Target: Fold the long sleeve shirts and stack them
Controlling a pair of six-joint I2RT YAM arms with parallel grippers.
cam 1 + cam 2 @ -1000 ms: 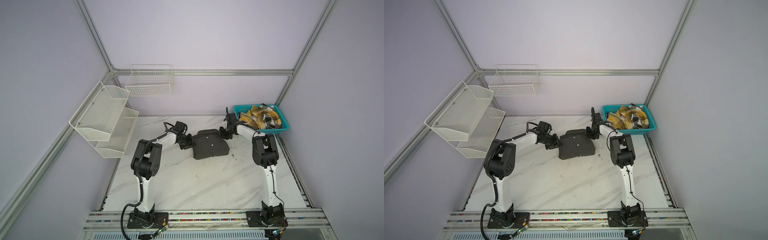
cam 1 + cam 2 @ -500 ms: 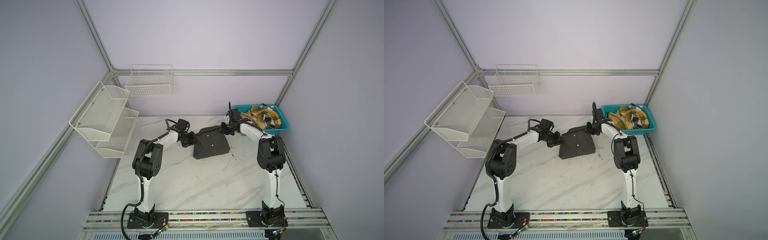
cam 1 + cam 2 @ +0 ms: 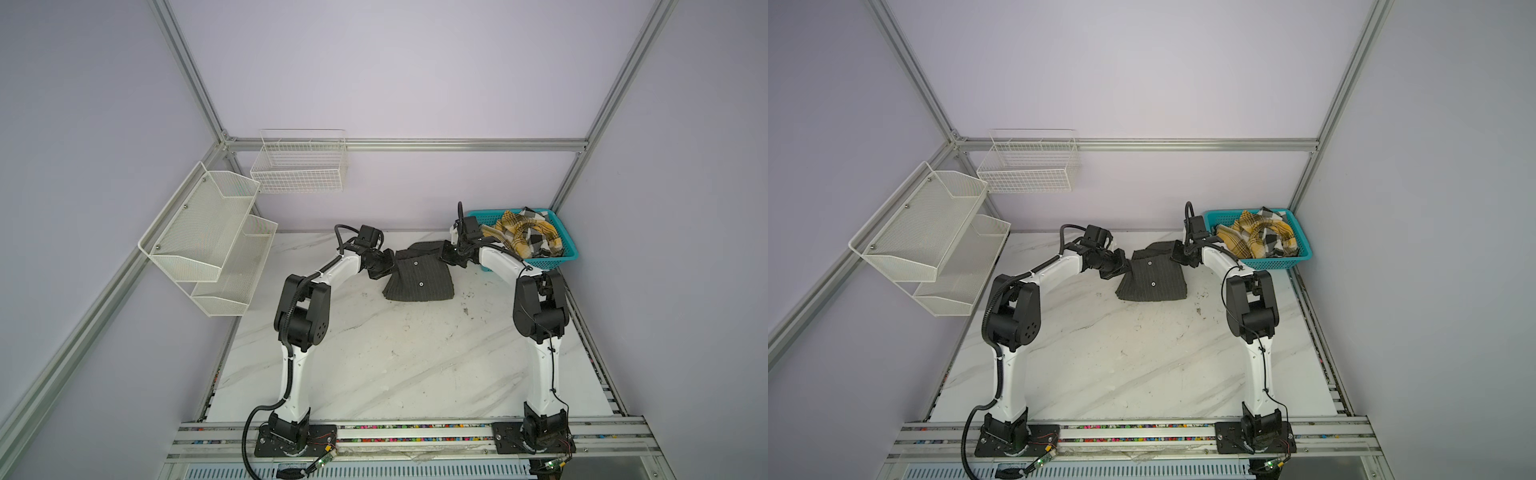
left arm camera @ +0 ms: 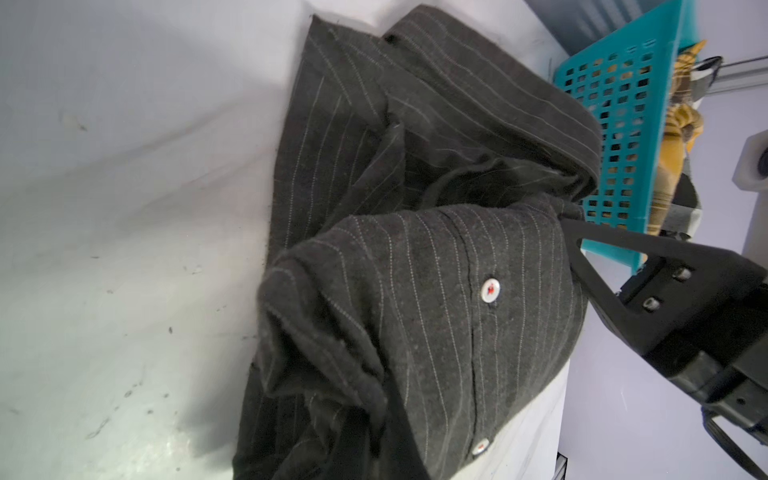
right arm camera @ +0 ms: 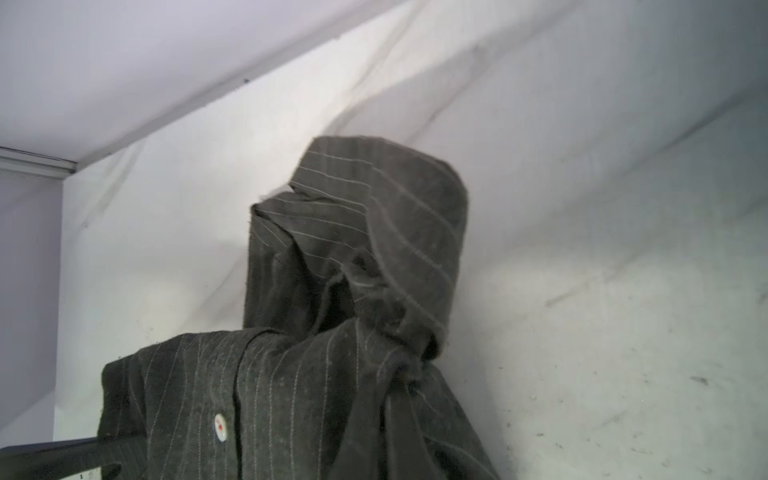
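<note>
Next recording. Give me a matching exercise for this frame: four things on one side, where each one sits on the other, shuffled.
Things:
1. charcoal pinstripe shirt
2. plaid shirt
3. teal basket
4. white wire basket

Places:
A. hung on the back wall
B. crumpled inside the teal basket
C. at the far right corner of the marble table
D. partly folded on the table, toward the back, between the two arms

Pairs: 1-D, 2-B, 3-C, 4-A

Charcoal pinstripe shirt (image 5: 353, 291) bunched on white marble table (image 5: 602, 270) — pale button (image 5: 220, 426) on placket.
</note>
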